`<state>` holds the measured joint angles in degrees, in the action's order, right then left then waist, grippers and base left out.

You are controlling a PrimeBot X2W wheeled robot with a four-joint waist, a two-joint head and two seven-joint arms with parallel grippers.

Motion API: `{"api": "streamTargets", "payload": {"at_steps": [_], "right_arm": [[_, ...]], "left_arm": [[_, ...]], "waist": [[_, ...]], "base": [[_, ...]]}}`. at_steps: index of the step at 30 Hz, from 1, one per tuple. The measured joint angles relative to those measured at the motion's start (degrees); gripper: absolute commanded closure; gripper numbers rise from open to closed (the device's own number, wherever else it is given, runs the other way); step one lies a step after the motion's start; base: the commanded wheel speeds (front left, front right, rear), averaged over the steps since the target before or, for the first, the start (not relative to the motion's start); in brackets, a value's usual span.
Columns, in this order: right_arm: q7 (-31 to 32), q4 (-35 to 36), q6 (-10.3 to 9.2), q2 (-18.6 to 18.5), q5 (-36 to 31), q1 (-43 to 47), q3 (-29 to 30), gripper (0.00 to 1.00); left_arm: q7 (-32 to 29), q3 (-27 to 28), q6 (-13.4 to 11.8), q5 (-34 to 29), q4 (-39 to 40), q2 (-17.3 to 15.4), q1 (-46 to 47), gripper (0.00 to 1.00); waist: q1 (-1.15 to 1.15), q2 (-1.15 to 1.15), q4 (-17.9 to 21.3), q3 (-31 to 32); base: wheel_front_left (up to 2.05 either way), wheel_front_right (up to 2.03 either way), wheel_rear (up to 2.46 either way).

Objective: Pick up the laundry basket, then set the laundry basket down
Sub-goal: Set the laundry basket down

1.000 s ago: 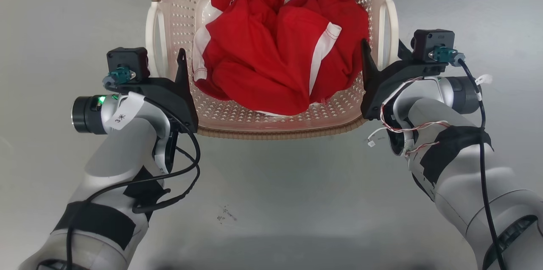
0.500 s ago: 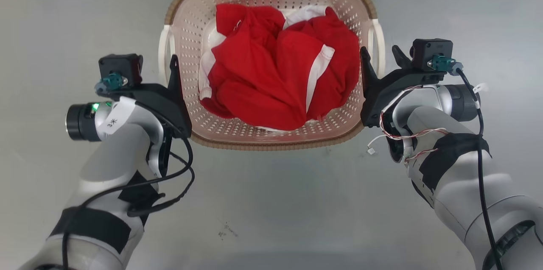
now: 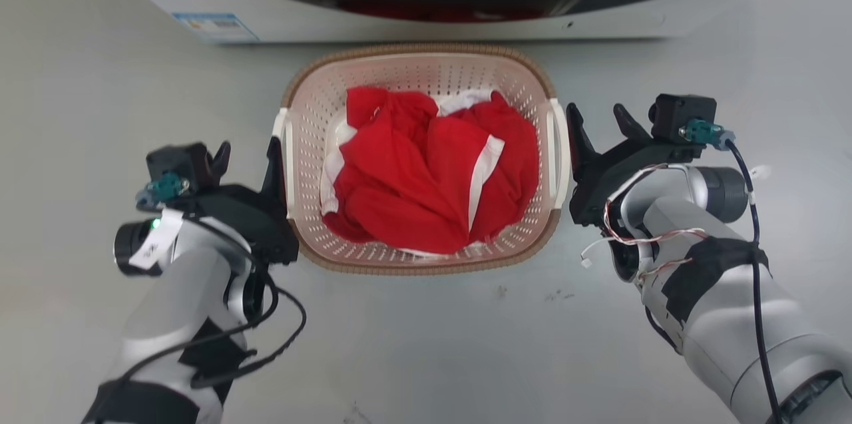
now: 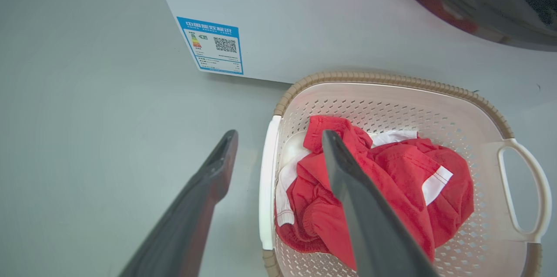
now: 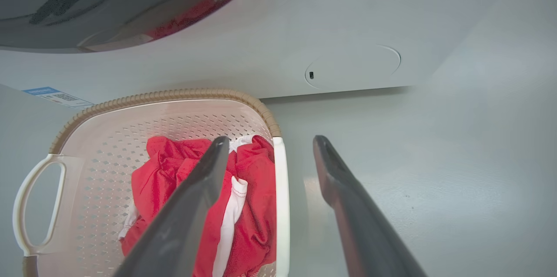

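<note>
From my remote station: the laundry basket (image 3: 419,49) sits on the grey floor (image 3: 426,344) at the centre of the head view. A crumpled red garment (image 3: 426,178) with white trim is heaped inside it. At the basket's 12 o'clock stands the white front of a washing machine (image 3: 426,21), its dark door glass along the top edge. A blue label (image 3: 214,26) sits low on the machine's panel, toward 11 o'clock.

At the basket's 9 o'clock is my left tool (image 3: 247,151), spread wide and holding nothing. Its inner finger lies right beside the white left handle (image 3: 285,158); I cannot tell whether they touch. In the left wrist view that tool (image 4: 279,135) shows one finger over the bare floor and the other over the clothing. The handle bar (image 4: 266,181) shows in the gap between them, with the basket's brown rim (image 4: 391,79) and the label (image 4: 212,45) beyond.

At 3 o'clock my right tool (image 3: 596,114) is likewise spread and empty, its inner finger just beside the white right handle (image 3: 558,144). The right wrist view shows this tool (image 5: 270,140) the same way: one finger over the red cloth, one over the floor. The white handle bar (image 5: 282,190) runs between them, and the rim (image 5: 174,94) curves toward the machine.
</note>
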<state>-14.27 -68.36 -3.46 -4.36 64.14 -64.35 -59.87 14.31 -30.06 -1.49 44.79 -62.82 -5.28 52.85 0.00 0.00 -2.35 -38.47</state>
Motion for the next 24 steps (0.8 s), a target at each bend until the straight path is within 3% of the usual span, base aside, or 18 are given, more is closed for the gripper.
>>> {"api": "streamTargets", "payload": {"at_steps": [10,24], "right_arm": [[-0.01,5.89,-0.02,-0.62,-0.31,7.17,6.36,0.00],[0.00,17.33,-1.15,-2.88,-8.01,22.80,12.14,0.00]], "left_arm": [[0.00,5.56,-1.65,-1.65,9.39,-0.93,-11.77,0.00],[0.00,10.43,-3.61,-8.47,25.06,-1.13,-28.73,0.00]], "waist": [[0.00,0.00,0.83,8.23],[0.00,-0.01,1.93,19.25]], "base": [[0.00,0.00,0.00],[0.00,0.00,0.00]]}}
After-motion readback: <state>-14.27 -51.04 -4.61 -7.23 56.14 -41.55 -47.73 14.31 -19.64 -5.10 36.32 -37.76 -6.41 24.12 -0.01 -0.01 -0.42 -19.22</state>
